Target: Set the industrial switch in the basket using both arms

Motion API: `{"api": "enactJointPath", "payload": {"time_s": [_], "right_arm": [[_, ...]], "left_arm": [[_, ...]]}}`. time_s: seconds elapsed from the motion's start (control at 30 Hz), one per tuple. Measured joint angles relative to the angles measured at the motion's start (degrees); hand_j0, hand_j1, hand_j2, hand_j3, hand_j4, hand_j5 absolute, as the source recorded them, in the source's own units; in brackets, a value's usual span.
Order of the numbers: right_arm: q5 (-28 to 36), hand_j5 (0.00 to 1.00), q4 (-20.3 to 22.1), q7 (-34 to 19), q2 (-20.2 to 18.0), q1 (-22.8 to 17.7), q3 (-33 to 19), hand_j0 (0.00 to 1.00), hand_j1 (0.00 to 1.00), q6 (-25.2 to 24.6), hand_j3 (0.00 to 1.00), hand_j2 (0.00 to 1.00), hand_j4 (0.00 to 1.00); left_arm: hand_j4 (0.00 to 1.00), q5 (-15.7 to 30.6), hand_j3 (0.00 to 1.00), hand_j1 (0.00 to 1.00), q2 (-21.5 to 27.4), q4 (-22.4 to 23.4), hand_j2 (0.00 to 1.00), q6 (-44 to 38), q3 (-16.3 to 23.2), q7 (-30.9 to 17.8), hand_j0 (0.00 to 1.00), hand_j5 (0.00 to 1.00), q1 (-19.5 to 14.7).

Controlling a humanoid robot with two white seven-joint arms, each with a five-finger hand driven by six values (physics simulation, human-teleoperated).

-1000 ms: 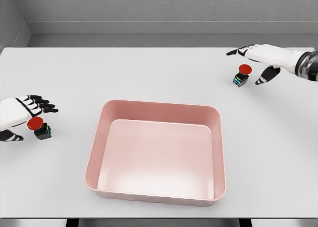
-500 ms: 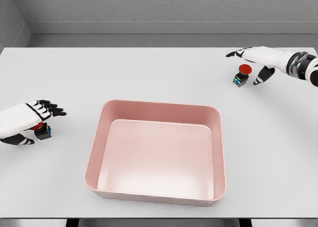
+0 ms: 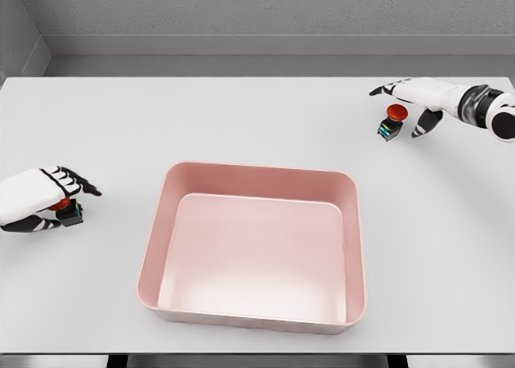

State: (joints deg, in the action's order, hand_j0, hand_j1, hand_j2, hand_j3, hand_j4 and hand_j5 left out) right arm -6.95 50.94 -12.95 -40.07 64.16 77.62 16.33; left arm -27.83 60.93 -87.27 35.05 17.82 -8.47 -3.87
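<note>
"What are the hands doing?"
"Grabbing. The left hand (image 3: 36,199) curls its fingers over the left switch (image 3: 67,212) on the table (image 3: 241,118). It has closed since before. The right hand (image 3: 418,98) has spread fingers around the right switch (image 3: 392,121)."
"What next?"
"Squeeze, lift, then carry both to the pink basket (image 3: 153,247)."

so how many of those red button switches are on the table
2. One switch sits far right, under the open right hand. The other switch is at the left edge, partly covered by the left hand. The basket holds none.
</note>
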Motion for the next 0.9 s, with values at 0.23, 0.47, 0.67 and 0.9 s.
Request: {"api": "enactJointPath", "payload": {"time_s": [0.23, 0.47, 0.67, 0.9], "right_arm": [[-0.26, 0.87, -0.03, -0.07, 0.64, 0.09, 0.48, 0.87, 0.87, 0.29, 0.87, 0.87, 0.87], [-0.28, 0.8, -0.05, -0.17, 0.85, 0.26, 0.99, 0.8, 0.8, 0.45, 0.8, 0.8, 0.8], [-0.32, 0.72, 0.05, -0.24, 0.87, 0.44, 1.63, 0.72, 0.72, 0.58, 0.72, 0.72, 0.72], [-0.37, 0.66, 0.37, -0.26, 0.94, 0.44, 2.07, 0.66, 0.66, 0.66, 0.66, 0.66, 0.66]], "left_arm": [[0.48, 0.26, 0.48, 0.48, 0.17, -0.31, 0.48, 0.0, -0.05, 2.27, 0.48, 0.48, 0.0], [0.34, 0.78, 0.34, 0.34, 0.67, -3.71, 0.34, 0.0, -0.49, 3.42, 0.34, 0.34, 0.53], [0.34, 1.08, 0.34, 0.34, 0.89, -8.9, 0.34, 0.0, -0.71, 3.48, 0.34, 0.34, 0.53], [0.34, 2.34, 0.34, 0.34, 1.83, -12.72, 0.34, 0.0, -2.23, 3.48, 0.34, 0.34, 0.26]]}}
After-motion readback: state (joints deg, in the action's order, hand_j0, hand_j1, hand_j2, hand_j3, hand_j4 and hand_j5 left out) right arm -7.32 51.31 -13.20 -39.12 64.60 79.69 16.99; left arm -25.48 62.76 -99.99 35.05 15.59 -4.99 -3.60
